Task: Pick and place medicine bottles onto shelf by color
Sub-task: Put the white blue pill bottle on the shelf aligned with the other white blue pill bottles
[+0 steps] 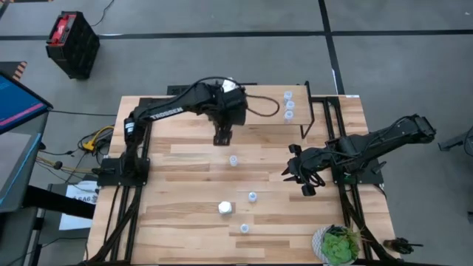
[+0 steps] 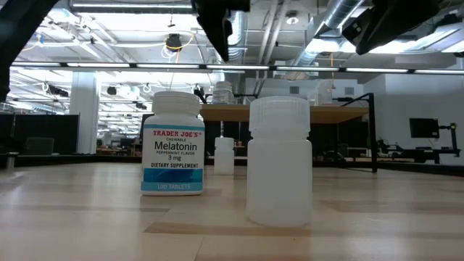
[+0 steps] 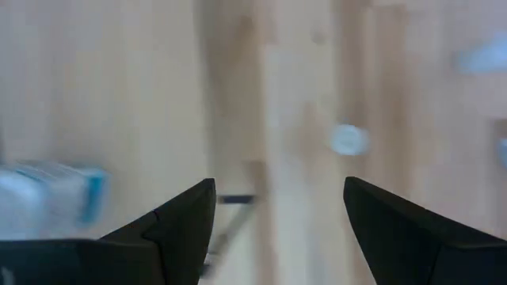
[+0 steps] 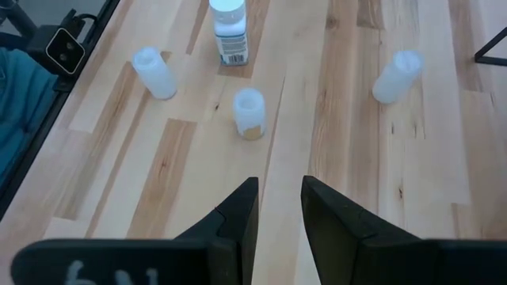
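Wood lies bare around the wide-open, empty left pincer [image 1: 221,139]; right pincer [image 1: 297,177] nearly closed, empty.

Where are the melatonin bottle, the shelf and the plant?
Melatonin bottle [image 2: 172,148]: low view, on its printed label.
Shelf [image 1: 272,103]: high view, on a bare part of its wooden board.
Plant [image 1: 338,245]: high view, on its green leaves.

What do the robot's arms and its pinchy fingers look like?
Both arms are dark and jointed. The left arm has white letters along its side and a thin black cable looping off it. The left gripper has two black, pointed, wedge-shaped fingers. The right gripper has two dark, flat-sided fingers, with white markings on the body behind them.
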You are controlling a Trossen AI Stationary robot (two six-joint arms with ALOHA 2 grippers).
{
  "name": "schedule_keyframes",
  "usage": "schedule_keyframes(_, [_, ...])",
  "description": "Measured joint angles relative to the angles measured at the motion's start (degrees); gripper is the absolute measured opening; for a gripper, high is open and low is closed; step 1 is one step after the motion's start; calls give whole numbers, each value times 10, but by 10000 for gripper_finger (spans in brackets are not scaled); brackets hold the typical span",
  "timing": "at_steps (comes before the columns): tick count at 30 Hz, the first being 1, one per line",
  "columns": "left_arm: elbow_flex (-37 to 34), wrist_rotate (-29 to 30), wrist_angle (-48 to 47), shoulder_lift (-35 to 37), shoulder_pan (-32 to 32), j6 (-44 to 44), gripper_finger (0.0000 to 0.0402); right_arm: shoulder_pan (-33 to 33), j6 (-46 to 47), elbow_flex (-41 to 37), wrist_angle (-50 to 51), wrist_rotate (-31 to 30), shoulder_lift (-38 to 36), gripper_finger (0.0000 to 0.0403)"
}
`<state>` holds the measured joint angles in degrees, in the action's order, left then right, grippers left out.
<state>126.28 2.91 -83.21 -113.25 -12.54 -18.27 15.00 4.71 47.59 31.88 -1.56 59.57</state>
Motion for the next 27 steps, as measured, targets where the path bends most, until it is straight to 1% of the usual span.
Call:
schedule_keyframes(1, [0,-10,-15,5,8,16,264,0,0,0,0,0,0,120])
schedule_keyframes(4, [0,-13,-69,11,35,68,264,0,4,0,0,0,0,120])
schedule_keyframes(5, [-2,-11,-72,11,44,87,264,0,9,0,0,0,0,120])
schedule_keyframes(7, [-16,-15,-65,18,60,119,264,0,17,0,-1,0,0,120])
schedule_keyframes(10, [-31,-44,-67,27,85,154,264,0,28,0,1,0,0,120])
schedule_keyframes(13, [-59,-50,-69,35,120,210,264,0,51,0,11,0,0,120])
schedule_keyframes(18, [-97,-36,-66,36,185,275,264,0,79,0,22,0,4,120])
schedule_keyframes(21, [-134,-33,-49,37,227,306,264,1,81,0,26,0,6,120])
schedule_keyframes(25, [-179,-25,-40,38,278,364,264,16,86,0,26,0,5,120])
schedule_keyframes(27, [-201,-24,-18,39,301,388,264,28,93,0,26,0,5,120])
